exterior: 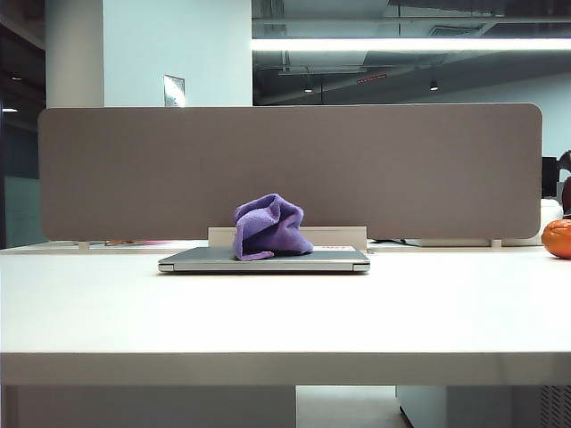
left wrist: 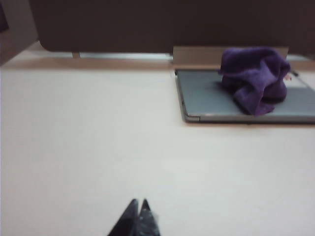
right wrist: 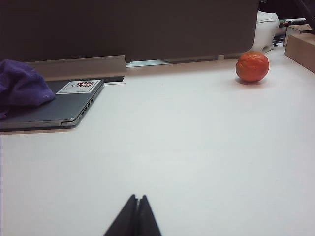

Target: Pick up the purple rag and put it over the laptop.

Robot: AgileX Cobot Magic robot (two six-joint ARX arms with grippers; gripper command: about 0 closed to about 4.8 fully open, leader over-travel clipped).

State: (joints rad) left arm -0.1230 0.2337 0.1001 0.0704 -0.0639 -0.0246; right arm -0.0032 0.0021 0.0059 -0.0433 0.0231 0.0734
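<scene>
Purple rag sits bunched in a soft heap on the closed lid of the laptop, which lies flat toward the back of the white worktop in front of a grey divider panel. A white bar stands just behind the laptop, and an orange ball rests well apart, off to the right.

Judged from how things lie, the cloth is already on the computer but covers only part of the lid; much grey surface shows on either side of it. The risk from here is that the heap, which rises in loose folds and droops toward the front edge, slides off onto the worktop if anything nudges it. Any attempt to spread it flatter could also drag the light cloth sideways, or shift the thin laptop itself.

Neither arm appears in the exterior view. The left tool hangs low over bare worktop, well short of the laptop and to its left, fingers nearly closed with nothing visible between them. The right tool is clenched and empty, its tips meeting over open worktop, with the laptop's right corner and its small sticker ahead on one side and the orange ball ahead on the other. Neither tool touches the cloth or the computer.
</scene>
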